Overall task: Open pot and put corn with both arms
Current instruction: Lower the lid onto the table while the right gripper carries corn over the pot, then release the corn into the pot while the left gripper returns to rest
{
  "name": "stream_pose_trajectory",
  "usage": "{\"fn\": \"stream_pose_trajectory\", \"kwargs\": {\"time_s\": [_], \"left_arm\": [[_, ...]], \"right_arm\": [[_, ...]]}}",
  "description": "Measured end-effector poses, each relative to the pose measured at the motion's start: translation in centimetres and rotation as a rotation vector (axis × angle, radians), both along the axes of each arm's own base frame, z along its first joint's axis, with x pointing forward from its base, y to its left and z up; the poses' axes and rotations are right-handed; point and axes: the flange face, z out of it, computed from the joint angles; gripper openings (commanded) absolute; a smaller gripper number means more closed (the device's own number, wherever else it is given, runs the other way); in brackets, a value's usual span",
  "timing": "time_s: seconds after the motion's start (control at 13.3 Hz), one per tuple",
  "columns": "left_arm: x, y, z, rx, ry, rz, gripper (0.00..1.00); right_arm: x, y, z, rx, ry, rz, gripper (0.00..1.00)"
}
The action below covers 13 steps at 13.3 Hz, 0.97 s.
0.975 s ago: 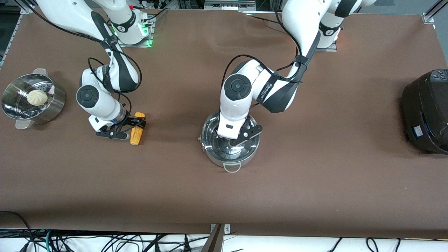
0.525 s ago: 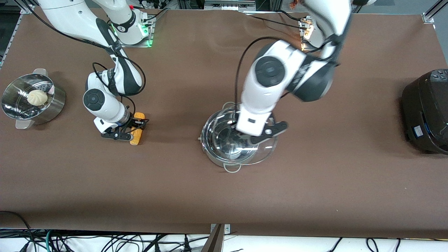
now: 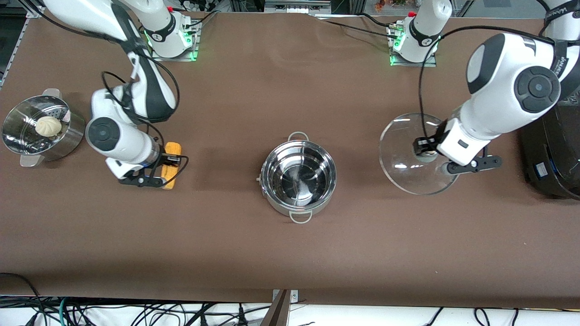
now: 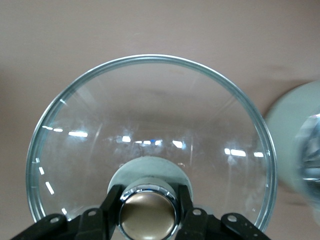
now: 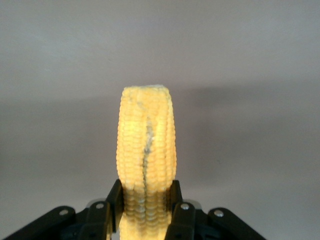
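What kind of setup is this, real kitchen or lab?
Most likely a lab bench staged as a kitchen: two bolted-down arms work a brown-covered table, loose cables trail along its edge, and the only kitchenware is a pot, its glass lid, a steamer basket and a black cooker.

The pot (image 3: 299,179) is shiny polished steel; the lid (image 3: 408,154) is clear glossy glass with a bare glass rim. The corn (image 5: 146,150) is knobbly and matt. The table (image 3: 290,253) has matt brown cloth.

High front camera facing both arm bases, whole table (image 3: 290,253) in frame, left wrist camera close above its jaws, glass lid (image 4: 150,145) (image 3: 408,156) filling view, right wrist camera close, corn (image 5: 146,150) (image 3: 171,156) rising between its jaws
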Motion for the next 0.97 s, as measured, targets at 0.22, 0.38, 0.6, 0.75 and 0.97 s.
{"fn": "stream_pose_trajectory", "kwargs": {"time_s": [0.22,0.38,0.6,0.75,0.97], "left_arm": [[-1.7,3.3,-7.6,0.008,-0.033,-0.068,0.00],[-3.9,5.2,-14.4,0.006,-0.081,-0.121,0.00],[-6.8,6.3,-21.4,0.012,-0.095,-0.129,0.00],[-7.3,6.3,-23.3,0.014,-0.077,-0.134,0.32],[-7.2,6.3,-23.1,0.013,-0.083,-0.137,1.00]], "right_arm": [[0.3,4.4,6.2,0.014,-0.001,0.065,0.00],[-1.4,12.4,7.1,0.036,-0.025,0.164,0.00],[-2.1,21.2,5.7,0.123,-0.076,0.097,0.00],[-1.6,26.5,4.0,0.199,-0.126,-0.047,0.00],[-0.9,31.8,-0.3,0.291,-0.225,-0.202,0.22]]}}
